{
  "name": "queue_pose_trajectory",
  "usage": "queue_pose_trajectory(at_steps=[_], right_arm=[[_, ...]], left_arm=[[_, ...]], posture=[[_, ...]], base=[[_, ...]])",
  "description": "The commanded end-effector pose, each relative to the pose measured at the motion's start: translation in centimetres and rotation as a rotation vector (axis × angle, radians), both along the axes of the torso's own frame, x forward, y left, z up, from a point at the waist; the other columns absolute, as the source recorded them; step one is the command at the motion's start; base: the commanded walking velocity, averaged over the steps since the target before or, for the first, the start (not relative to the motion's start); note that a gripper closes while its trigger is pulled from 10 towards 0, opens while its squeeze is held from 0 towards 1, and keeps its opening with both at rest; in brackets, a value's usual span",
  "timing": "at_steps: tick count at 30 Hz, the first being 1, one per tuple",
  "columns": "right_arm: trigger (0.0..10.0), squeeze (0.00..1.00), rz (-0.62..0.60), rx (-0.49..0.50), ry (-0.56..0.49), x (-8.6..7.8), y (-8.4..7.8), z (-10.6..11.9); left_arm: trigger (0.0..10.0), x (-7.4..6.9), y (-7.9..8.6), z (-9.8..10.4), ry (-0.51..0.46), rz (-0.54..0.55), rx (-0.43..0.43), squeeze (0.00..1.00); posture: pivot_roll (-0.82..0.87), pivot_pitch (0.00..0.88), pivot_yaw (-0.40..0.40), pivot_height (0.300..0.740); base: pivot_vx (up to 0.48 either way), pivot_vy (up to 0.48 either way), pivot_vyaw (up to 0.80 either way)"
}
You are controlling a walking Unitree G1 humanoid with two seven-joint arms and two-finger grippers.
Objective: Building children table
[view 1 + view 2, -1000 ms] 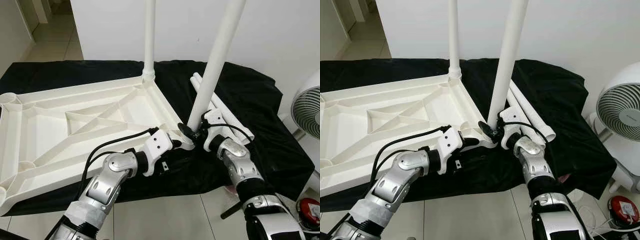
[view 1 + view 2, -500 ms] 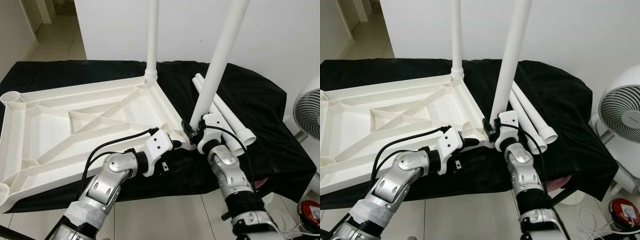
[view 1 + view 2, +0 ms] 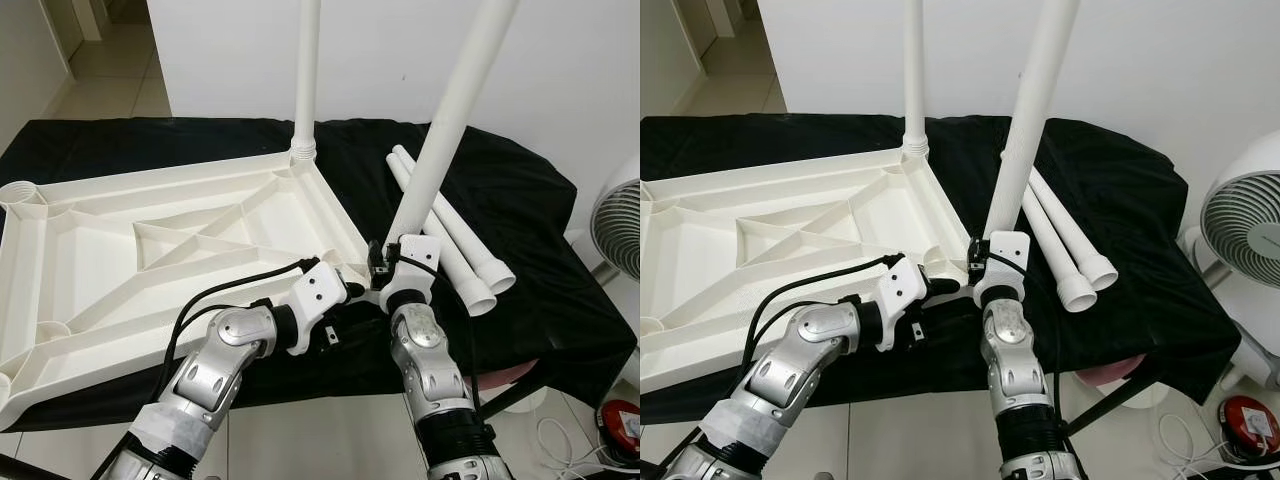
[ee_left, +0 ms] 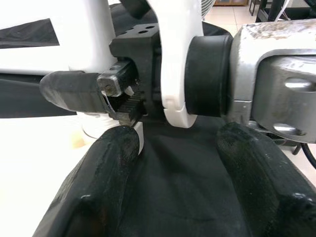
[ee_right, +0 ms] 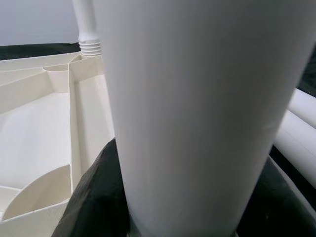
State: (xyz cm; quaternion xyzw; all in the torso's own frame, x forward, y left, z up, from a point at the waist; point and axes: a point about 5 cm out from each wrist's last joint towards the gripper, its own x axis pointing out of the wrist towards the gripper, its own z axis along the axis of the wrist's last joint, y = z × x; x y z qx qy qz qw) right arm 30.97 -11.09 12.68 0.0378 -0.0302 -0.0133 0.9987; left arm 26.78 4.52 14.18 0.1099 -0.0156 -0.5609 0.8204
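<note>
Upturned tabletop [image 3: 150, 240] on black-draped surface [image 3: 520, 200]

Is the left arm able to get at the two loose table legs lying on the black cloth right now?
Probably not directly: the loose legs lie beyond the right end effector and its tilted leg, blocking the left end effector.

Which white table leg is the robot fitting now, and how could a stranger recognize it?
Find the upturned white tabletop on the black cloth. At its near right corner, the right claw grips a table leg. It leans, while the corner leg stands upright and two spare legs lie flat.
</note>
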Motion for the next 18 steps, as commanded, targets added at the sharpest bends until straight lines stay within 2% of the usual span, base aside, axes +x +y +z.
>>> queue_pose_trajectory(at_steps=[1,4,9,10,13,14,17,18], right_arm=[[10.0,1.0,-0.012,0.017,0.027,-0.3,-0.6,-0.6],[10.0,1.0,0.029,-0.002,-0.01,0.0,-1.4,0.1],[10.0,1.0,0.074,-0.024,-0.005,0.3,-2.1,0.2],[10.0,0.0,0.142,-0.046,-0.006,0.4,-2.3,0.2],[10.0,0.0,0.31,-0.09,0.003,0.6,-2.6,0.0],[10.0,0.0,0.31,-0.09,0.003,0.6,-2.6,0.0],[10.0,0.0,0.457,-0.146,0.003,0.8,-3.0,-0.1],[10.0,0.0,0.457,-0.146,0.003,0.8,-3.0,-0.1]], left_arm=[[10.0,-0.1,-0.1,-0.2,-0.004,0.01,0.004,0.0],[10.0,-0.1,-0.2,-0.2,-0.005,0.006,0.006,0.0],[10.0,-0.1,-0.2,-0.2,-0.007,0.002,0.007,0.0],[10.0,-0.1,-0.2,-0.2,-0.008,0.001,0.008,0.0],[10.0,0.0,-0.2,-0.2,-0.009,0.0,0.01,0.0],[10.0,0.0,-0.2,-0.2,-0.009,0.0,0.01,0.0],[10.0,0.0,-0.2,-0.2,-0.011,-0.001,0.012,0.0],[10.0,0.0,-0.2,-0.2,-0.011,-0.001,0.012,0.0]], posture=[[-0.06,0.0,-0.062,0.74],[-0.06,0.0,-0.064,0.74],[-0.06,0.0,-0.066,0.74],[-0.07,0.0,-0.063,0.74],[-0.07,0.0,-0.063,0.74],[-0.07,0.0,-0.063,0.74],[-0.07,0.0,-0.062,0.74],[-0.07,0.0,-0.062,0.74]], base=[[0.0,0.0,0.0],[0.0,0.0,0.0],[0.0,0.0,0.0],[0.0,0.0,0.0],[0.0,0.0,0.0],[0.0,0.0,0.0],[0.0,0.0,0.0],[0.0,0.0,0.0]])
